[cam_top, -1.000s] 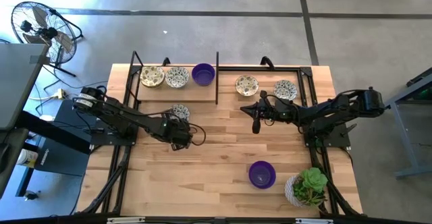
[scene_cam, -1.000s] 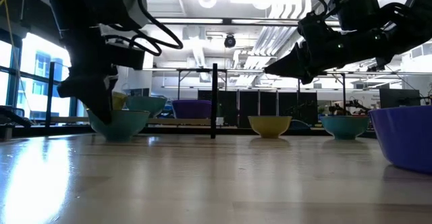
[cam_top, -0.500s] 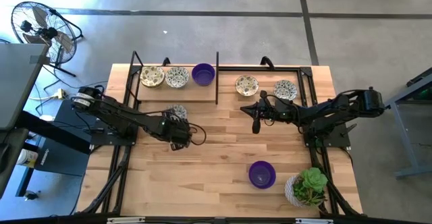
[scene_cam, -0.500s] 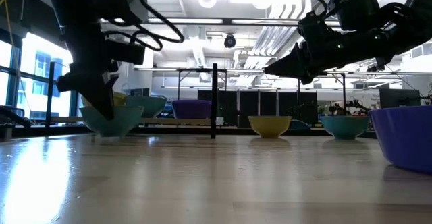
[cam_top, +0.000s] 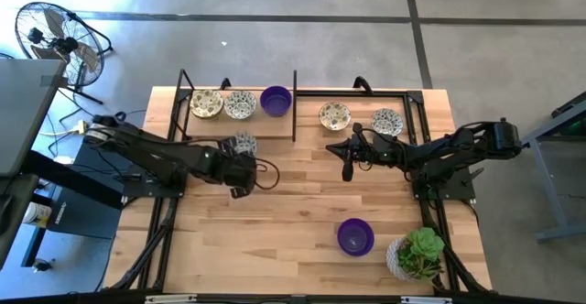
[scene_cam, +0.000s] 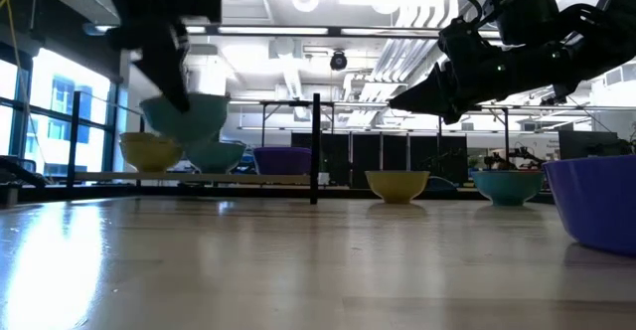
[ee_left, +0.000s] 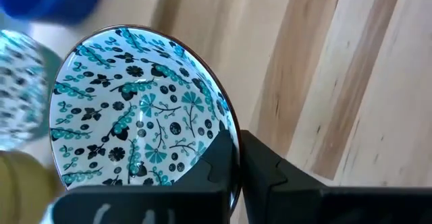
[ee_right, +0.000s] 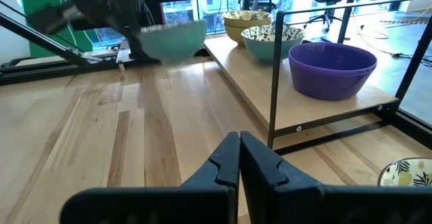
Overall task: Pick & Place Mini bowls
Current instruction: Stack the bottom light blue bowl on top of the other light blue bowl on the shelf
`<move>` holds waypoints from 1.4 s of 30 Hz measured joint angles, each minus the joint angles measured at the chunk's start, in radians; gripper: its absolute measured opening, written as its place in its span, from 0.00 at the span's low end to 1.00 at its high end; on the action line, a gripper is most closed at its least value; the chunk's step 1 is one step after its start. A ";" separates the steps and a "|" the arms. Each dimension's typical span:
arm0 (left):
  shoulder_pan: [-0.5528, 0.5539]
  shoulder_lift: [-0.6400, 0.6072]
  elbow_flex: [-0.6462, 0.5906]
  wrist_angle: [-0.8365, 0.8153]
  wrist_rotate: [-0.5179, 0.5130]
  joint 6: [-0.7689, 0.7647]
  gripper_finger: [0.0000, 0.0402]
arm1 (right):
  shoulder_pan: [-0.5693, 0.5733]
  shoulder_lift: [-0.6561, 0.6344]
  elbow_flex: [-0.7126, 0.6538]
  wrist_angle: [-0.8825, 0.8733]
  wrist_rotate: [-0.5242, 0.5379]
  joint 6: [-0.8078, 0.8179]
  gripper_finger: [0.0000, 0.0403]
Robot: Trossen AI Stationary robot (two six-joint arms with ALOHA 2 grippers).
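The left gripper [ee_left: 237, 158] had its jaws pinched on the rim of a patterned mini bowl [ee_left: 138, 109], holding it clear above the wooden surface [cam_top: 302, 194] near the raised shelf [cam_top: 265, 125]. The right gripper [ee_right: 239, 158] hovered mid-surface, jaws closed and empty.

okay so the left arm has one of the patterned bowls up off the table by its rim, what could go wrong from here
The left gripper pinches only the rim of the patterned bowl, which hangs lifted above the table; such a thin hold might let it tilt or slip out.

The raised shelf already carries four bowls, so the held one could knock the nearest speckled bowl when set down.

The shut right gripper waits mid-table, clear of this.
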 joint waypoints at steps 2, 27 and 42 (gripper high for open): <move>0.020 -0.014 0.042 -0.041 0.001 0.021 0.02 | 0.000 0.000 0.000 0.000 0.000 0.000 0.00; 0.782 0.010 0.241 0.010 0.301 0.578 0.01 | 0.000 0.000 0.000 0.000 0.000 0.000 0.00; 0.829 0.129 0.236 0.053 0.321 0.585 0.01 | 0.000 0.000 0.000 0.000 0.000 0.000 0.00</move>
